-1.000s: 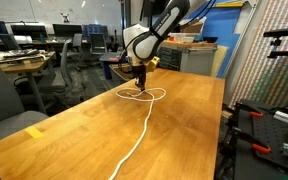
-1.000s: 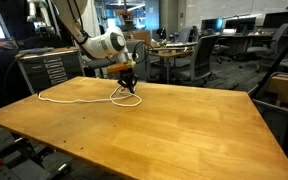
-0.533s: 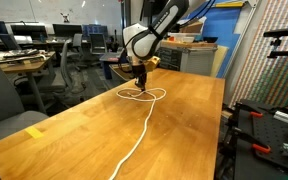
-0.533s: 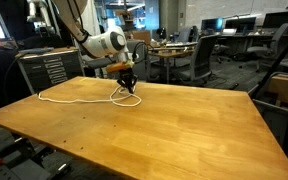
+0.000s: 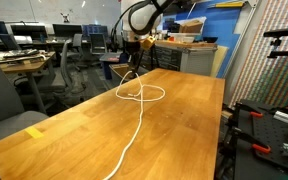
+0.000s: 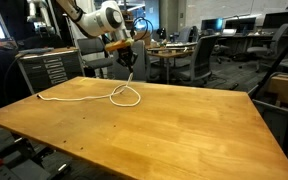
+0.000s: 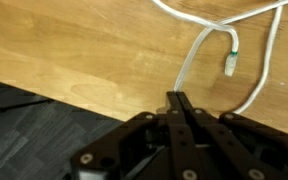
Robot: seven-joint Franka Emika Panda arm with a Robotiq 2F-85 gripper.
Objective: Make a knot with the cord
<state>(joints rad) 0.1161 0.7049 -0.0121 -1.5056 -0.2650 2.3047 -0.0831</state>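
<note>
A glossy white arm (image 6: 108, 16) with rounded links and dark joints carries a black, angular gripper (image 7: 176, 97).

end effector (image 5: 133, 48) raised well above the table (image 5: 189, 130), cord (image 7: 191, 58) strand drawn up with it

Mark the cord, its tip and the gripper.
cord (image 7: 191, 58): wrist view, stretch just beyond the jaws.
tip (image 7: 230, 66): wrist view, middle of the end piece.
gripper (image 7: 177, 98): wrist view, where the shut jaws meet.
</note>
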